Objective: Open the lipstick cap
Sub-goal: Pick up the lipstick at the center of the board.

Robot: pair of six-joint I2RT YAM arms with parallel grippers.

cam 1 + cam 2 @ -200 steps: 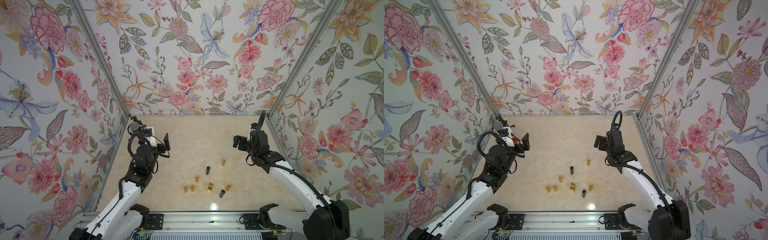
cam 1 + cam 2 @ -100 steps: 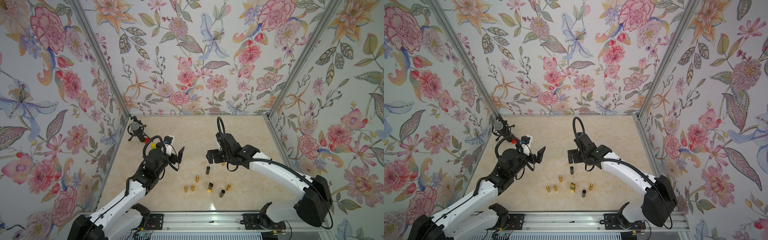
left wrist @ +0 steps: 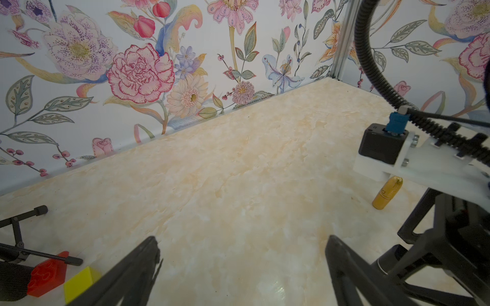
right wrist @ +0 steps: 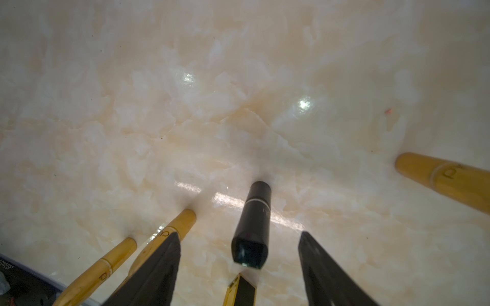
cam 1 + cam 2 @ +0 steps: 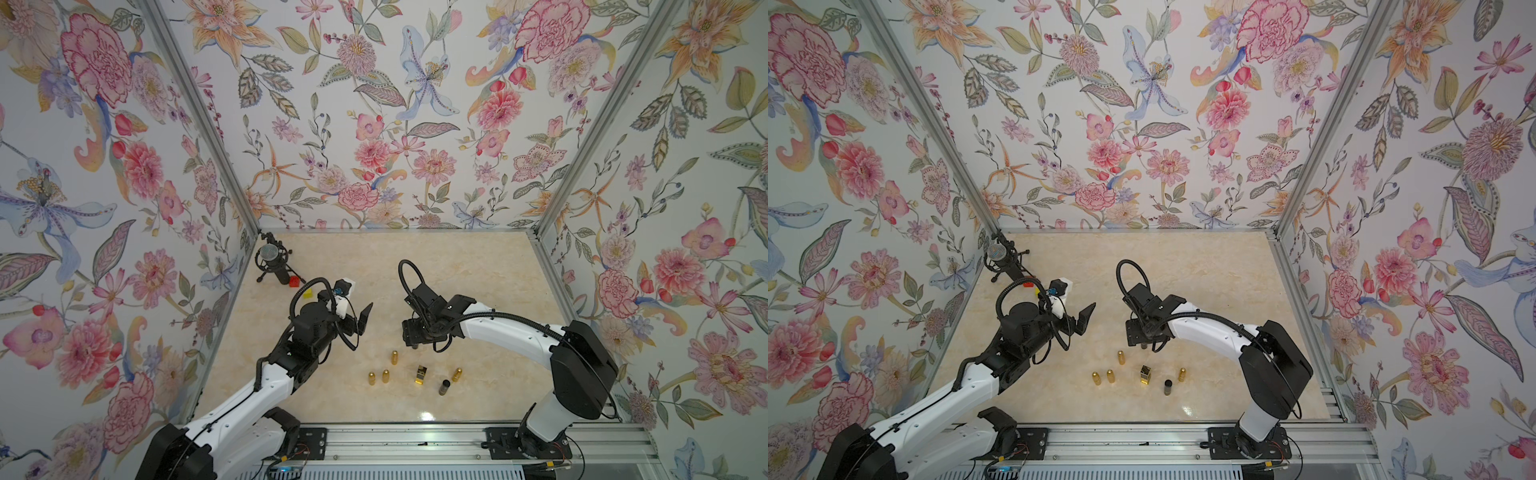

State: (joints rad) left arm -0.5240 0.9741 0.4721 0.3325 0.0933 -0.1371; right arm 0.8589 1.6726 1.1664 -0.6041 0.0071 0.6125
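A black lipstick [image 4: 252, 220] stands upright on the marble tabletop, a thin pale ring round its body near the base. My right gripper [image 4: 238, 233] straddles it from above. The jaws are open, with a gap on each side of the tube. In both top views that gripper [image 5: 415, 336] hangs over the lipstick and hides most of it. My left gripper [image 5: 360, 321] is open and empty, raised above bare table to the left of the right one [image 3: 242, 239]. Several gold lipsticks [image 5: 394, 356] stand nearby.
A gold-and-black square lipstick [image 5: 422, 374] and another black tube [image 5: 444, 387] stand nearer the front edge. A microphone on a stand [image 5: 270, 266], a red block [image 5: 294, 281] and a yellow block [image 5: 308, 294] sit at the back left. Floral walls close three sides.
My right arm swung in from the right wall to the middle and came down over the black lipstick, its jaws narrowing. My left arm moved toward the centre, still open.
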